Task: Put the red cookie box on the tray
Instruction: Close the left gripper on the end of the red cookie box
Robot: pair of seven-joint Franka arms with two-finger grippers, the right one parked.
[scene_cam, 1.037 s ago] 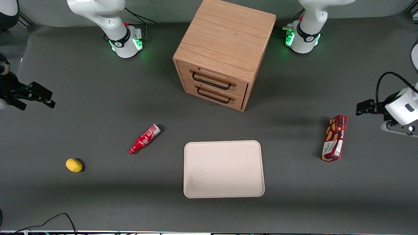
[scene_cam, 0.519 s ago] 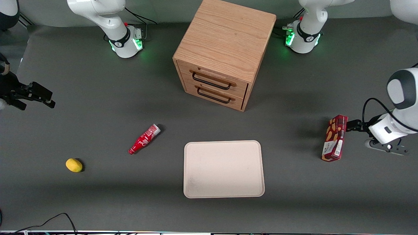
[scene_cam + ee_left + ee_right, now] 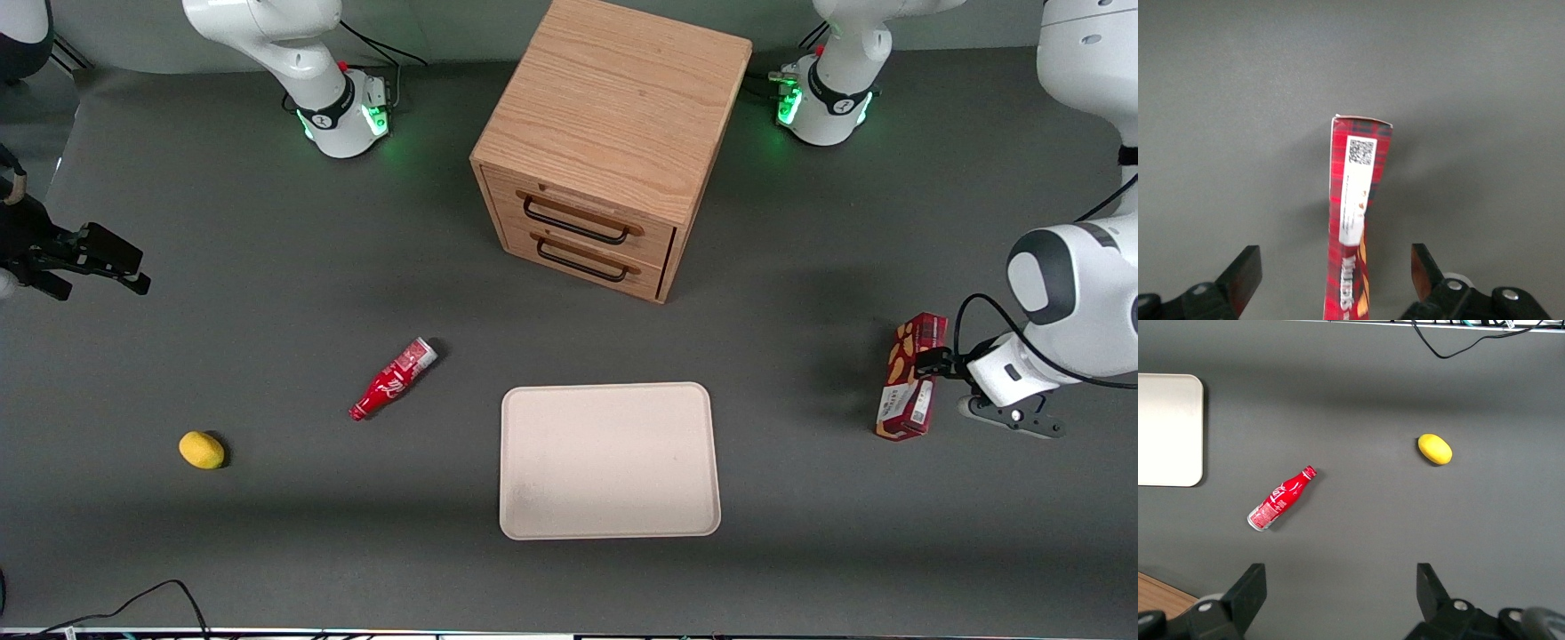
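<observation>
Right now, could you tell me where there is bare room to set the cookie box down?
The tray holds nothing, bordered by the red bottle and drawer cabinet. Crowded only around the red cookie box, straddled by the open gripper.

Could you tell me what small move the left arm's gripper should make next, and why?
Probably lower a little farther, then close. The gripper is open, its fingers straddling the red cookie box with gaps on both sides, not yet touching it. The tray holds nothing.
</observation>
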